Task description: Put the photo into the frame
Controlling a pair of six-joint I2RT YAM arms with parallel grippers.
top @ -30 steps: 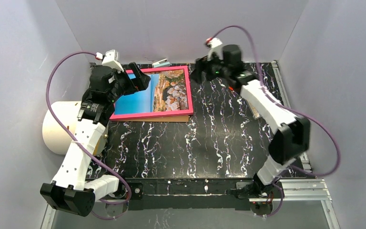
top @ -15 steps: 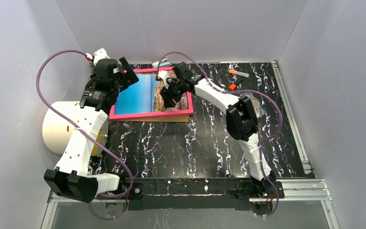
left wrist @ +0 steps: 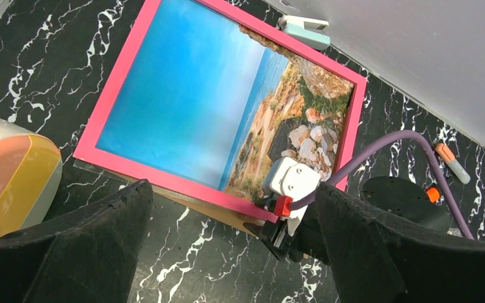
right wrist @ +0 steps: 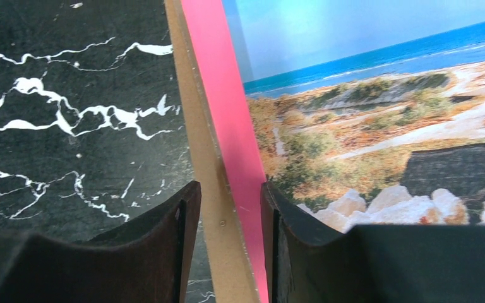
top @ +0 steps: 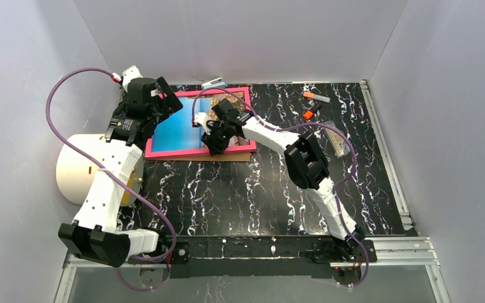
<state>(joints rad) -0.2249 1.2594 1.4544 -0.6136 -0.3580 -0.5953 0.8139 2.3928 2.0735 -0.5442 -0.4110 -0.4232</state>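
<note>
**Seating step, with the right arm at the edge of the frame.** The right end effector [right wrist: 227,189] is set down over one long side of the frame [left wrist: 115,82]. Its fingers stand at a narrow gap. The pink rail and the strip of brown backing board [right wrist: 194,126] that juts out from under it run between them. One finger is on the bare tabletop [right wrist: 69,158] side and the other is on the picture side. Whether the pads already bear on the rail cannot be told.

The photo [left wrist: 183,101] lies face up inside the pink rails, just beyond the inner finger, with its rocky shore nearest that finger and the sky farther off. The left end effector [left wrist: 232,185] hangs above the same frame with its fingers spread wide and holds nothing. The frame and photo lie below and ahead of it, and the right arm's wrist is between its fingertips in its own view.

**Judgement.** The print appears to sit within the opening, so the task looks well advanced. The step in hand is probably taking hold of the rail and board together. The next move calls for a firm pinch that catches both layers, since the board is offset from the rail, and for a slow motion afterwards so that the loose print does not slide out. The left arm is too high to steady the frame.
</note>
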